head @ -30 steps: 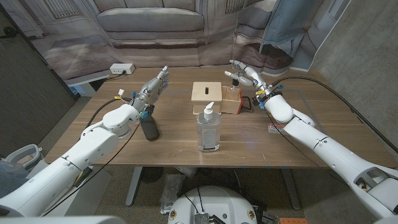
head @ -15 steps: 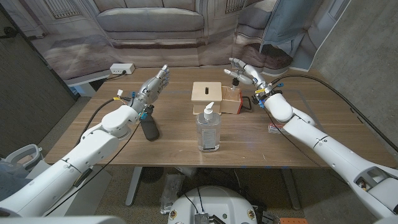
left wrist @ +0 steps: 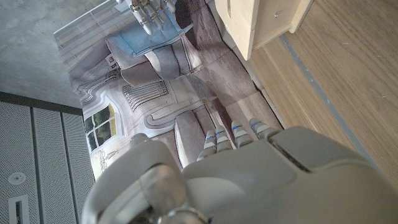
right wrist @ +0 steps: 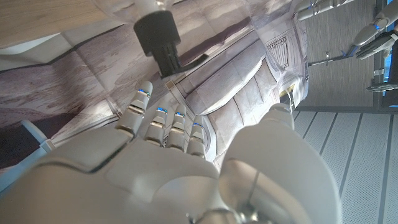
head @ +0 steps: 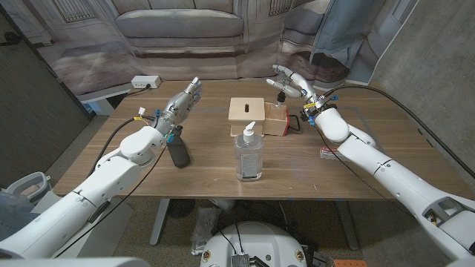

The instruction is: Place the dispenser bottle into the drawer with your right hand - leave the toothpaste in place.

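1. Standing near the front middle of the wooden table (head: 371, 178), a clear pump bottle (head: 249, 154) with a white pump head rises between the camera and the small wooden drawer box (head: 248, 113); it is apart from both hands.
2. Standing on the table's left side, a dark bottle rests just beside the left forearm, with nothing gripping it.
3. A small flat red-and-white item (head: 329, 153) lies on the table next to the right forearm; what it is cannot be told.
4. A white power strip (head: 145, 81) sits on the table top at its far left corner, before a printed backdrop of a sofa.
5. The drawer box bears a dark slot on its top, and a red-fronted drawer (head: 288, 124) projects from its right side.
6. The small dispenser bottle (head: 280, 104), clear with a black pump top, appears to stand in or at this drawer, just beneath the right hand; the right wrist view shows its black top (right wrist: 160, 34) just beyond the fingertips (right wrist: 163, 114).
7. The right hand (head: 291, 86) hovers over the dispenser bottle with fingers spread and nothing in its grasp.
8. The left hand (head: 187, 100) is raised above the table left of the box, fingers extended and apart, empty.
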Robot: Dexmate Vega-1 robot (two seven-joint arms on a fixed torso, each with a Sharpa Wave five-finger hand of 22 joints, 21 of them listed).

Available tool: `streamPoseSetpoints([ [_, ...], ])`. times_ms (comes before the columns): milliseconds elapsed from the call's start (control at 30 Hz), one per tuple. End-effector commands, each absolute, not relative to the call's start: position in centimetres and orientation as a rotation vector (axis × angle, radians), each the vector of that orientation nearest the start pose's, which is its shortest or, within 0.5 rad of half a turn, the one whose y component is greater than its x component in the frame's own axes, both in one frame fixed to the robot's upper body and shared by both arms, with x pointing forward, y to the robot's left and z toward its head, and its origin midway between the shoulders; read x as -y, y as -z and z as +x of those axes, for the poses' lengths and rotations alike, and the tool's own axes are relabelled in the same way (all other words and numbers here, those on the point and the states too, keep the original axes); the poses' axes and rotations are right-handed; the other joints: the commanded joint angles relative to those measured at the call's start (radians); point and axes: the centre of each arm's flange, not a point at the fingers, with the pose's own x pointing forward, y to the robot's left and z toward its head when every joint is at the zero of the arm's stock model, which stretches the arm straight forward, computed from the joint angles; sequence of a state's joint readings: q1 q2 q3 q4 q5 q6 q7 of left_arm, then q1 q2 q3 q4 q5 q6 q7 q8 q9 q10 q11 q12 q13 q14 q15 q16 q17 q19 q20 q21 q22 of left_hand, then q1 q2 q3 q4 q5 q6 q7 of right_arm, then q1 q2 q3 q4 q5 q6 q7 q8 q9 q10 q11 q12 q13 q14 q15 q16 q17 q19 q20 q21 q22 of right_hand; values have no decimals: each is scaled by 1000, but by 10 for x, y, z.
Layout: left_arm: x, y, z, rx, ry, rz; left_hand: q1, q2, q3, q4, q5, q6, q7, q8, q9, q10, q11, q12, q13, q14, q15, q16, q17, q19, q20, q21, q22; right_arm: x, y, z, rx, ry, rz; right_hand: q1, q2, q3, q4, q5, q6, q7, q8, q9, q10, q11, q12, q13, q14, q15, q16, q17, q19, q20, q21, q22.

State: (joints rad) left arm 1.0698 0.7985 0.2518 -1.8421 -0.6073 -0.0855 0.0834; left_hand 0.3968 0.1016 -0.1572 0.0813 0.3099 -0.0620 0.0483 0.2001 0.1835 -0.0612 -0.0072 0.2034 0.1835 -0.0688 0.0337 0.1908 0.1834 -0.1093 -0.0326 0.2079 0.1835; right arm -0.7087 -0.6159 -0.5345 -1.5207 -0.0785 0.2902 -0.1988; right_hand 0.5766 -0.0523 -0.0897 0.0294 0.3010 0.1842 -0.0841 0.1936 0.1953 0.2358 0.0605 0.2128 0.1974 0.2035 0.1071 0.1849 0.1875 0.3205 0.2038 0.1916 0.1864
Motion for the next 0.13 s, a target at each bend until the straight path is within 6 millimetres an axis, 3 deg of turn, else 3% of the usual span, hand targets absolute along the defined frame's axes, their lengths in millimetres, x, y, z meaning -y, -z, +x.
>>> streamPoseSetpoints([
  [33,-292,-19,557,632,252,195,12,-1,-10,-2,-1,-4,-5,5,5,4,2,6,3,-1,-6,2,3,3,-9,6,2,198,-73,598,973,-121,-740,-10,1,-6,5,4,6,-2,4,3,6,-1,6,2,7,-5,6,2,0,4,5,0],
  [133,-292,-20,560,629,258,195,12,-1,-10,-2,-1,-4,-4,5,5,3,1,5,3,-2,-5,2,3,2,-9,6,2,198,-72,598,969,-114,-739,-11,2,-7,6,5,7,-2,5,3,9,-3,7,2,8,-4,7,2,0,3,5,0],
])
